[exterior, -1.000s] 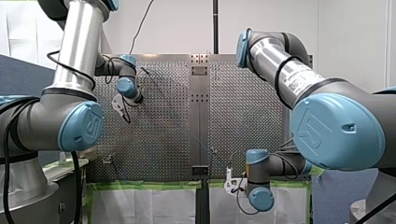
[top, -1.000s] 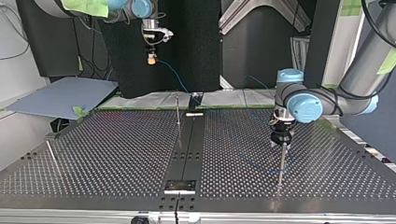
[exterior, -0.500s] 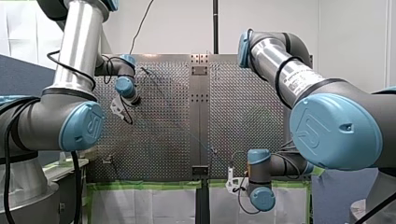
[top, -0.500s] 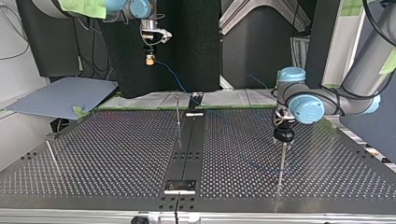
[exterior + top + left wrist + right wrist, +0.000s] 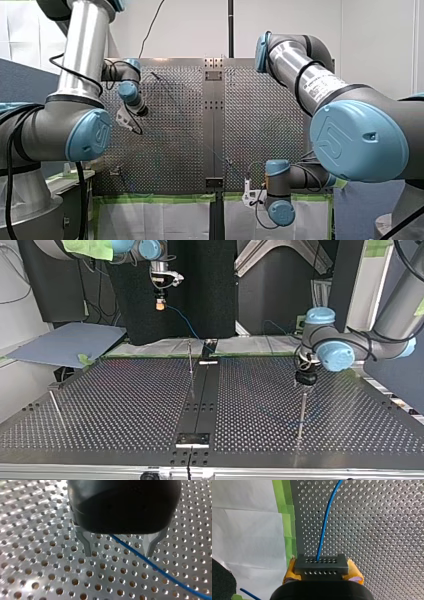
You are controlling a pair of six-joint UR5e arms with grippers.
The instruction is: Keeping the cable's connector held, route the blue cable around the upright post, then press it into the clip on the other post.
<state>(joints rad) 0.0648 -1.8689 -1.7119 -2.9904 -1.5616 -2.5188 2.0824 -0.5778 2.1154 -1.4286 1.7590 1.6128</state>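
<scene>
Since the blue cable (image 5: 150, 563) runs loose between the bare metal fingers (image 5: 86, 543) of my left gripper (image 5: 118, 552), whose jaws stand open astride it with neither tip touching, the step in hand looks like taking a guiding hold for the wrap.

Nearest in the top view, at about four o'clock, a thin upright metal post (image 5: 301, 415) rises from the perforated metal table (image 5: 100, 405). My left gripper hangs beyond it, clear of its tip. The close should be light enough for the cable to slide through. The sweep should ride low on the post and run wide enough that the fingers clear it.

Further in, near twelve o'clock of the table's middle, stands a second slim metal post (image 5: 190, 360), and the cable passes close by it. Which post bears the clip is too small to tell, so the wrap direction should be confirmed first.

Farthest, at eleven o'clock, my right gripper (image 5: 160, 302) hangs beyond the table's far edge. Its yellow pads (image 5: 354, 572) are clamped on the dark perforated block connector (image 5: 321, 566). The cable leaves that block straight ahead. This grip must hold firm and follow the pull, feeding slack so tension never drags the connector free.
</scene>
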